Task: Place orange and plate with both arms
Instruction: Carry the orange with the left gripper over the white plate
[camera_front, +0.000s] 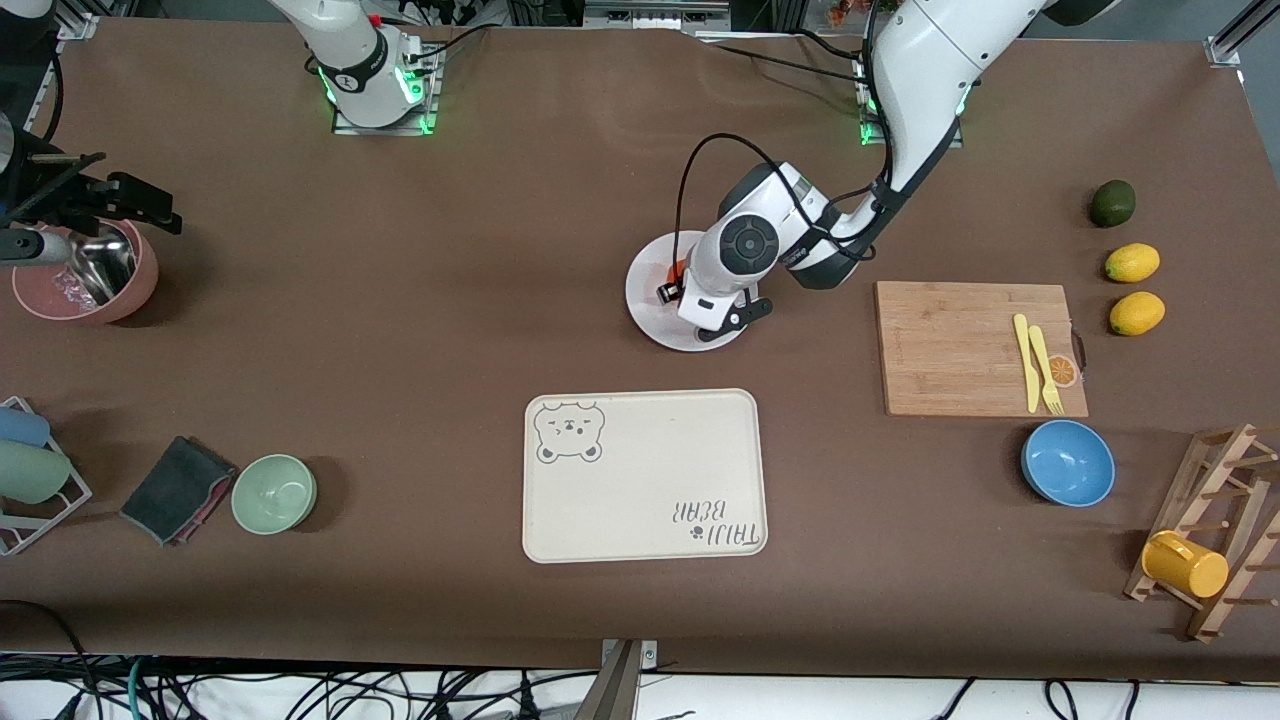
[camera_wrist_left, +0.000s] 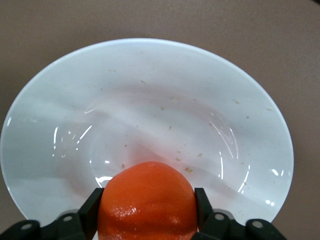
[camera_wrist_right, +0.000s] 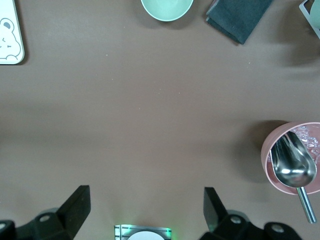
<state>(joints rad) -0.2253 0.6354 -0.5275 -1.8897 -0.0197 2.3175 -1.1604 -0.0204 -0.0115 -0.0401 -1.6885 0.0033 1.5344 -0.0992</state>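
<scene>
Left hand (camera_wrist_left: 147, 220) clamped on orange (camera_wrist_left: 147, 200), low over plate (camera_wrist_left: 150, 100) at mid-tabletop. Orange looks light, firm, round: likely to roll once freed. Plate likely stiff, glossy, slippery, breakable; take by rim. Right hand (camera_wrist_right: 147, 210) spread, empty, waiting over tabletop beside pink bowl (camera_wrist_right: 295, 157).

Brown mat-covered desk (camera_front: 400, 300) fills view. Metal frame corners at desk's robot-base edge. Cable tangle (camera_front: 300, 690) on pale floor below camera-side edge.

Left gripper (camera_front: 672, 290) over plate (camera_front: 648, 300)
</scene>
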